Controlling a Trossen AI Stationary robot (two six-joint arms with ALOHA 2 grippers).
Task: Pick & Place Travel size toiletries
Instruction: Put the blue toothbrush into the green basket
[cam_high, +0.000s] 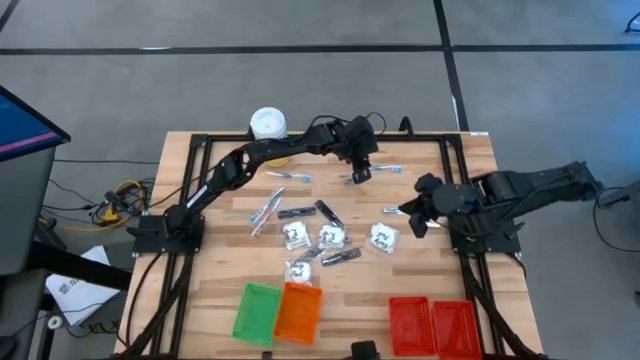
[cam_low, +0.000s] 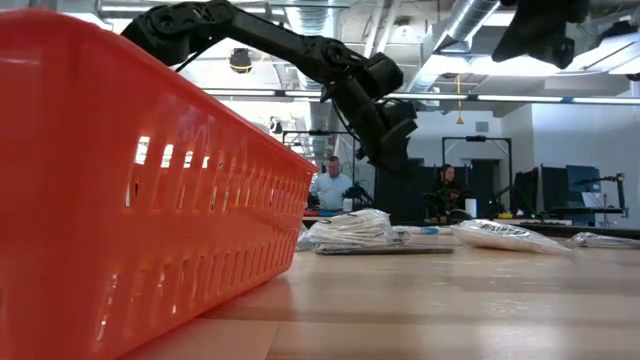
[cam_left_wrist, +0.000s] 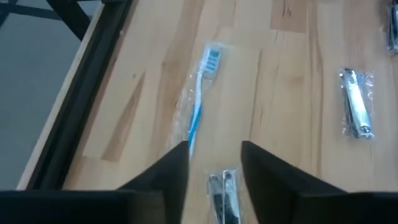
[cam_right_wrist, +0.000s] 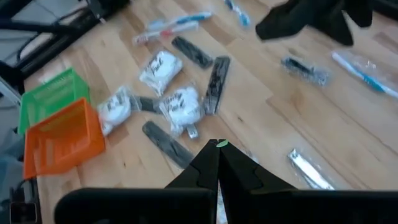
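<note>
The toiletries lie scattered mid-table: white packets (cam_high: 332, 236), dark tubes (cam_high: 297, 213) and clear-wrapped sticks (cam_high: 268, 210). My left gripper (cam_high: 360, 170) reaches to the far middle of the table and is open. Its fingers stand on either side of a small wrapped dark piece (cam_left_wrist: 224, 196) that lies flat on the wood, with no touch showing. A wrapped blue toothbrush (cam_left_wrist: 199, 106) lies just beyond it, and a wrapped silvery clipper (cam_left_wrist: 356, 112) is off to one side. My right gripper (cam_high: 415, 215) hovers right of the pile with its fingers (cam_right_wrist: 208, 165) shut and empty. Another silvery clipper (cam_right_wrist: 308, 168) lies near it.
A white-lidded tub (cam_high: 268, 124) stands at the far edge. Green (cam_high: 256, 312) and orange (cam_high: 298, 312) trays sit at the near edge, with two red trays (cam_high: 432, 325) to their right. A black frame (cam_left_wrist: 87, 81) rims the table. People sit in the room behind (cam_low: 330, 185).
</note>
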